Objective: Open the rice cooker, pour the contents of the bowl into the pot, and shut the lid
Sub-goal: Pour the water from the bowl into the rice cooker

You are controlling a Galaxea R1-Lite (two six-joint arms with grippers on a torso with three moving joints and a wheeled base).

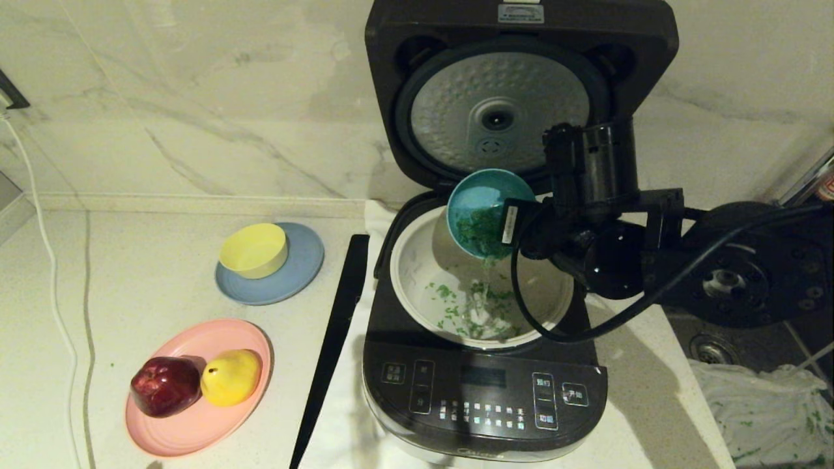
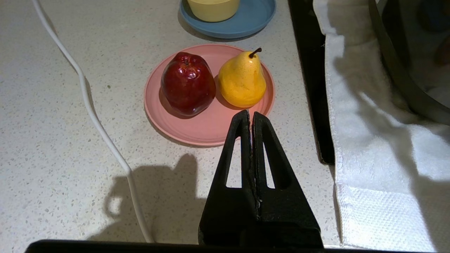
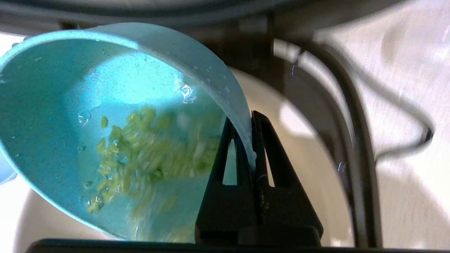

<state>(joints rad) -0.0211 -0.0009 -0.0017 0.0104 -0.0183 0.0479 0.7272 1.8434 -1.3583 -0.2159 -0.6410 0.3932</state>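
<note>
Marble-backed counter aside, your right gripper (image 3: pixel 251 140) is clenched on the thin, wet rim of the light, stiff bowl (image 3: pixel 116 116), tipped over the pot (image 1: pixel 417 273) just below it, so expect slipping.

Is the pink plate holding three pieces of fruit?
No, the pink plate holds only two: a red apple and a yellow pear.

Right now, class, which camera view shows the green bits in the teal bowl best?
The right wrist view: the contents fill the tilted bowl close up. The head view shows them smaller, spilling into the pot. The left wrist view shows none.
</note>
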